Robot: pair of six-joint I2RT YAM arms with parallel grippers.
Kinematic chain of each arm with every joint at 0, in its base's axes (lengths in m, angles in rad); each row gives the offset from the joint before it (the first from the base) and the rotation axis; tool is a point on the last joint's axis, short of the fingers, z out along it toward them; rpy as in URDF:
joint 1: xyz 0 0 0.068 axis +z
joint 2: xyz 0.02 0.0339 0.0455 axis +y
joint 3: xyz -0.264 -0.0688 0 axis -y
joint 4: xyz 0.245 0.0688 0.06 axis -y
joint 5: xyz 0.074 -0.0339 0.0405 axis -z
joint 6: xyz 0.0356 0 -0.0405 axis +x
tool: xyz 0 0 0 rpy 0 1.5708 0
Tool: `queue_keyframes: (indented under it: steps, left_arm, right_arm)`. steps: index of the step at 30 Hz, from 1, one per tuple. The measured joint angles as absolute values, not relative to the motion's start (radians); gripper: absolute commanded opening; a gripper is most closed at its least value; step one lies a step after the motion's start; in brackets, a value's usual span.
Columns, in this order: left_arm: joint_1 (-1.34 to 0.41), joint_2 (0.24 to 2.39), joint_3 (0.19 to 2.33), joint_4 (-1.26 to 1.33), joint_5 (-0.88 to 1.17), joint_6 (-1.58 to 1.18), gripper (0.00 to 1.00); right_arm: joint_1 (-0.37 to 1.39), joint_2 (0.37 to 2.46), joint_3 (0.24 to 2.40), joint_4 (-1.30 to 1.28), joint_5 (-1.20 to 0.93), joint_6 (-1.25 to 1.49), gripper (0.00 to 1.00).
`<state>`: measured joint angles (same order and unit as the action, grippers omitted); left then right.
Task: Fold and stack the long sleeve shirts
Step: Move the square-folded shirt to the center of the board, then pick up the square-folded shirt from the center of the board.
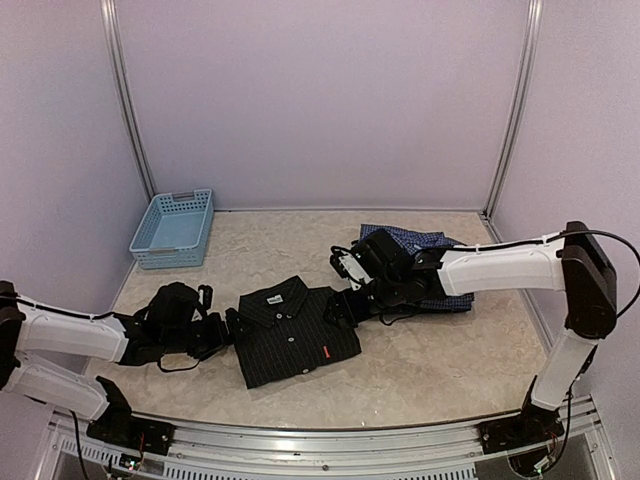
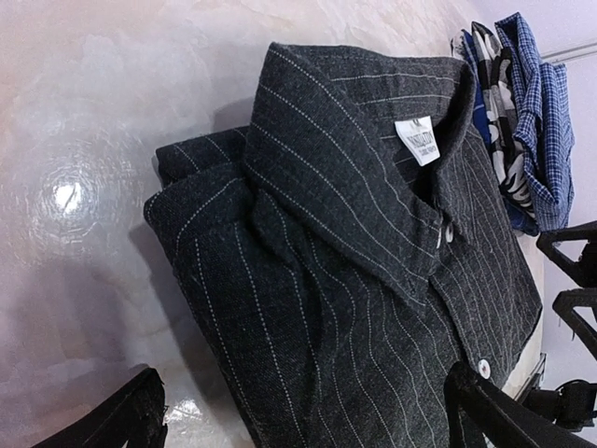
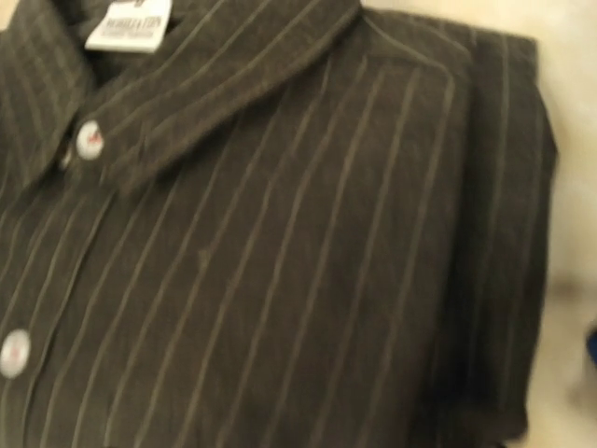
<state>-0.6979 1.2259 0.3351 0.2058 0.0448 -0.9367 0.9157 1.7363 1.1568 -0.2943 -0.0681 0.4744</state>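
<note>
A: Near edge?
B: A metal rail [image 1: 330, 440] carries both arm bases. Beyond it is a pale marbled table [image 1: 430, 375], glossy, with lamp glare in the left wrist view.
A: Shirts?
B: Mid-table, the black shirt [image 1: 295, 335] lies folded flat, collar far, red tag [image 1: 325, 352] near its right hem. The left gripper [image 1: 230, 327] sits at its left edge, fingers wide apart. The right gripper [image 1: 342, 305] sits at its right edge, fingers also apart. Farther right, the checked shirt [image 1: 425, 243] is partly hidden by the right arm.
A: Far side?
B: A blue basket [image 1: 172, 228] at far left, lilac walls [image 1: 320, 100], and two metal posts [image 1: 130, 110] in the corners.
</note>
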Motion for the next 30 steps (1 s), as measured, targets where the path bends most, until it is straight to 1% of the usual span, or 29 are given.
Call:
queue_keyframes:
  steps: [10,21,30]
  left_arm:
    - [-0.699,1.209,0.335,0.193,0.027,-0.933,0.99]
    - [-0.719,1.214,0.318,0.197,0.026,-0.938,0.99]
    - [-0.747,1.258,0.314,0.256,0.025,-0.949,0.99]
  right_arm:
    - [0.912,1.946,1.349,-0.348,-0.017,0.474,0.81]
    - [0.859,2.001,1.368,-0.389,-0.007,0.472,0.81]
    - [0.849,2.024,1.366,-0.387,-0.026,0.475,0.81]
